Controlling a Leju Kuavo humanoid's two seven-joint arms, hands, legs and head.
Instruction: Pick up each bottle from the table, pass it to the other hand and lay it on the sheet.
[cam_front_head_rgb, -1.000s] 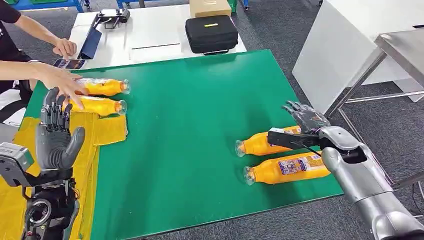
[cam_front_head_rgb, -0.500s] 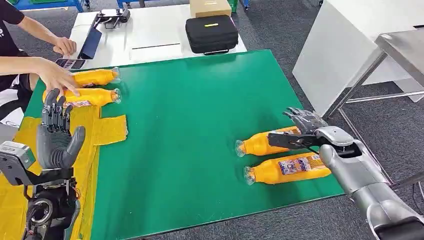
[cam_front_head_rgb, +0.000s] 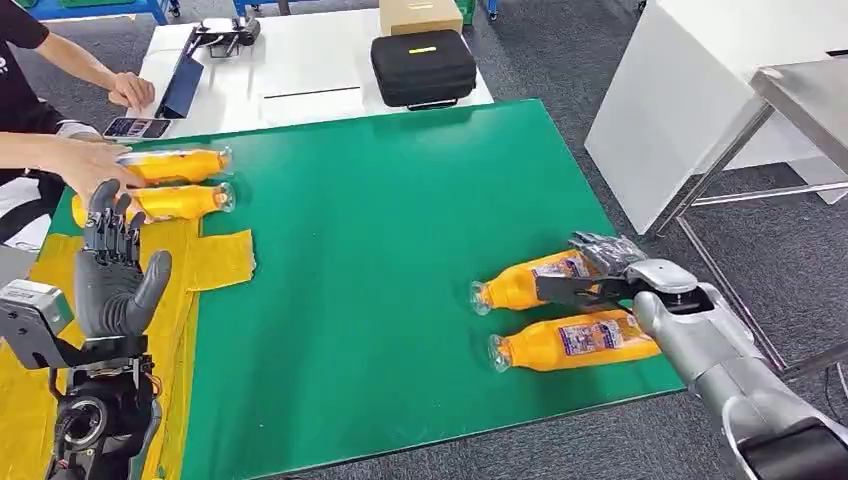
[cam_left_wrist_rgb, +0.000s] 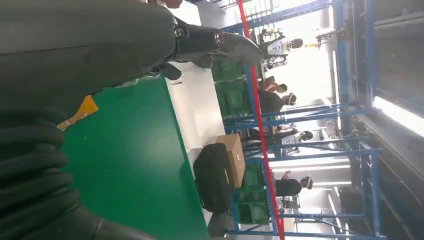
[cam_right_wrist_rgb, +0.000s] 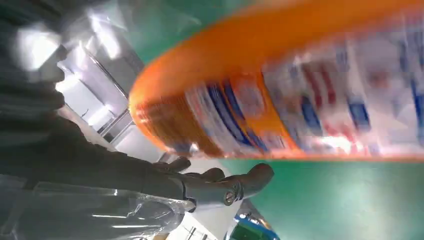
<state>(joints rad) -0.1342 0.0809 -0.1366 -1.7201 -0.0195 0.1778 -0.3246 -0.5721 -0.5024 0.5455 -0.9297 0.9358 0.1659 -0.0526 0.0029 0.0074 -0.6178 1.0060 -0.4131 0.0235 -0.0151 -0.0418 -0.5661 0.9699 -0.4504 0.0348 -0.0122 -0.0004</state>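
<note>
Head view: the right hand (cam_front_head_rgb: 600, 268) lies over the base end of the farther bottle (cam_front_head_rgb: 530, 281) of a pair lying on their sides on the green table (cam_front_head_rgb: 400, 220). Its fingers (cam_front_head_rgb: 608, 245) are open and stretch out past the bottle's far side; they have not clamped on it. Both this bottle and the nearer bottle (cam_front_head_rgb: 575, 340), just beside it, are full of orange liquid and carry printed labels, their caps pointing away from the hand.

Right wrist view: the bottle's labelled orange body (cam_right_wrist_rgb: 300, 95) sits close against the palm, with dark fingers (cam_right_wrist_rgb: 220, 185) extended beneath it and apart from one another.

The left hand (cam_front_head_rgb: 112, 280) is raised upright with fingers spread and nothing in it, above the yellow sheet (cam_front_head_rgb: 220, 258). Beyond its fingertips lie two more orange bottles, one (cam_front_head_rgb: 175, 165) under a person's hand (cam_front_head_rgb: 88, 165) and the other (cam_front_head_rgb: 175, 200) just beside it, off the sheet's far edge. A black case (cam_front_head_rgb: 422, 66) and a cardboard box (cam_front_head_rgb: 420, 14) rest on the white table (cam_front_head_rgb: 300, 75) beyond.
</note>
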